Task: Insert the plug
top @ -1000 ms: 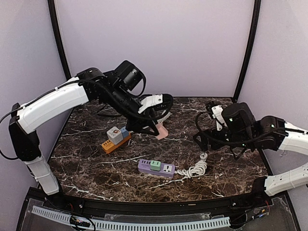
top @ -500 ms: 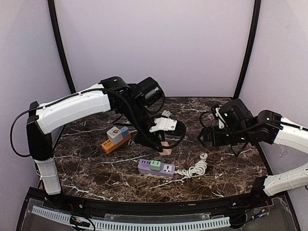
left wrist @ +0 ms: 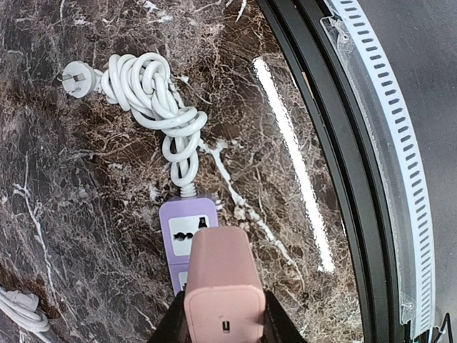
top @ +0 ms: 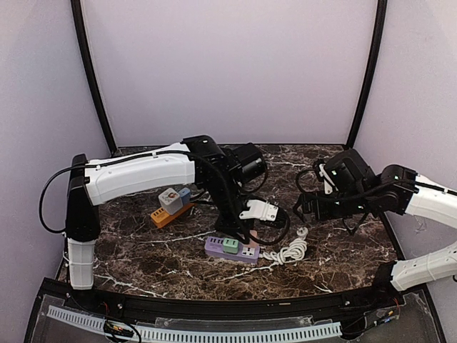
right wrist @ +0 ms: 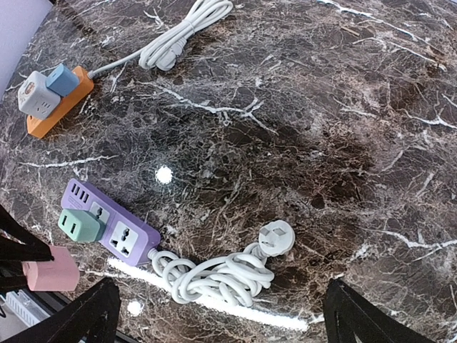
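My left gripper is shut on a pink plug, a blocky adapter seen end-on in the left wrist view. It hangs over the purple power strip, whose free socket shows just beyond it. From above, the left gripper sits over the strip, which carries a green plug. The right wrist view shows the pink plug near the strip and green plug. My right gripper stands open and empty, off to the right.
The strip's white cord lies coiled to its right, its own plug loose on the marble. An orange power strip with cube adapters sits at the left. Another white cable lies at the back. The table's black front edge is close.
The left arm has swung from the back of the table forward and right, carrying the pink plug down over the purple strip. The right arm barely moved and stays open.
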